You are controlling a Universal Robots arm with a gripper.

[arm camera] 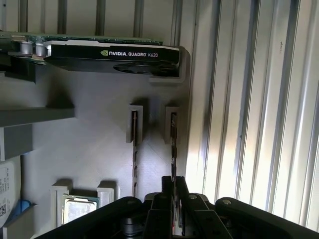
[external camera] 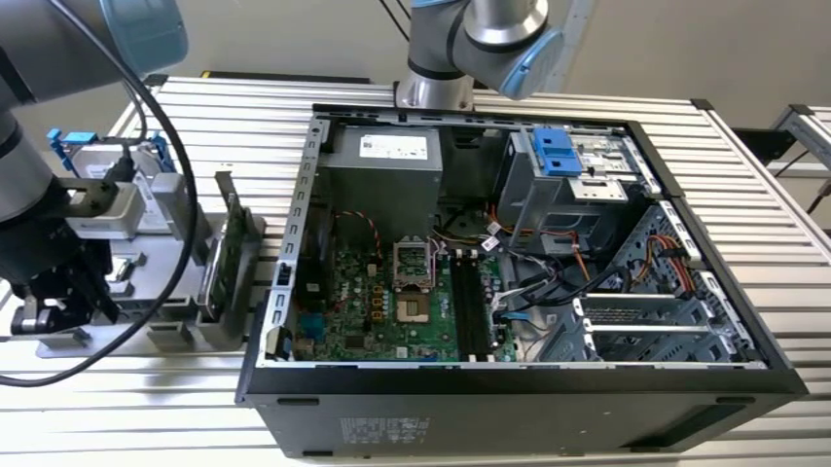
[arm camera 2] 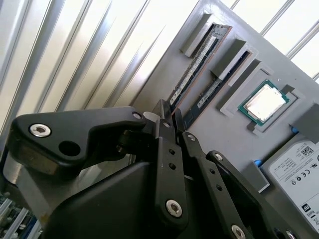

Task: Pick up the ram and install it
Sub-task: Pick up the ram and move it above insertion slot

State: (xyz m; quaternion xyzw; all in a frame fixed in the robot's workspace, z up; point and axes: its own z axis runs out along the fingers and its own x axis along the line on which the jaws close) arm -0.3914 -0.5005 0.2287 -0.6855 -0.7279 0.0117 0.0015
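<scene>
**Gripper (arm camera: 174, 181) closed on the ram (arm camera: 173, 144) at the matte grey parts tray (arm camera: 94, 149).**
In the first wrist view the two slim black fingers stand almost together, pinching the thin, flat stick across its edge. The ram stands on edge in the moulded slot nearest the tray's border, beside a second stick (arm camera: 134, 149) and the ribbed aluminium table (arm camera: 249, 124).

Gripper (arm camera: 173, 180) fingers pinched close together

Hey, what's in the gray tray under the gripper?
A ram and a second stick, standing on edge; a processor; a drive. The gripper covers the sticks' near ends.
</scene>
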